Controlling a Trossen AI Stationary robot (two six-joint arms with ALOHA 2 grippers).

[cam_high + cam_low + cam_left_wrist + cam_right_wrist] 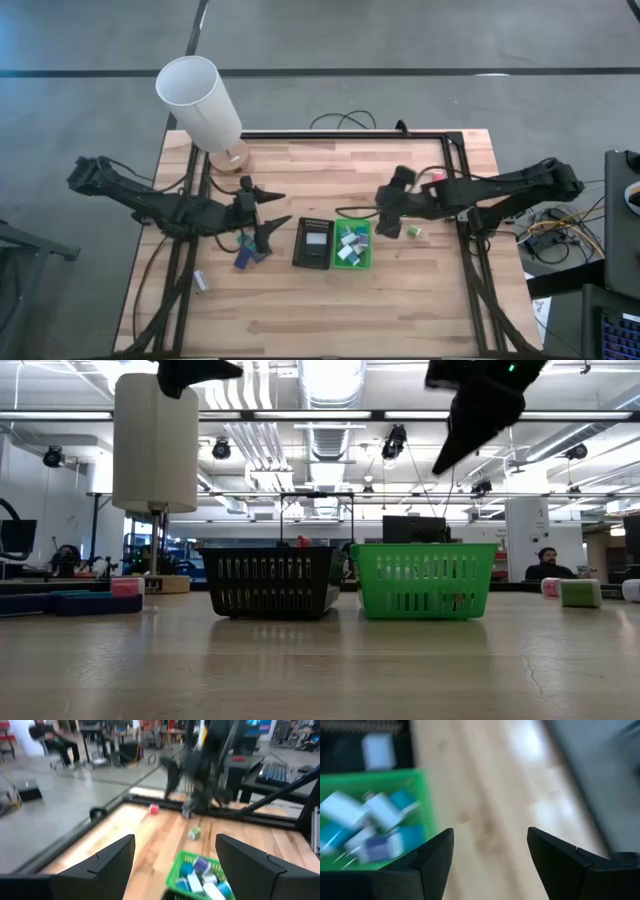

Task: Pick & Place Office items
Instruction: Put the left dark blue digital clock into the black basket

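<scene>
The office items are small white, teal and purple blocks lying in the green tray point(352, 245) point(197, 875) point(370, 815). A few more lie on the wood: a blue and teal cluster point(246, 252), a green block point(413, 231) point(194, 833), a pink one point(437, 177) point(154, 809) and a small white piece point(200, 282). My left gripper point(284, 208) point(175, 847) hangs open above the cluster, left of the black tray point(312, 243). My right gripper point(383, 213) point(490, 837) hangs open above the table, just right of the green tray. Both are empty.
A tall white lampshade cylinder point(200, 100) point(155, 440) stands at the table's far left corner. The black tray and green tray point(425, 580) sit side by side mid-table. Bare wood lies along the near edge. Cables trail off the right side point(560, 235). People sit in the room behind.
</scene>
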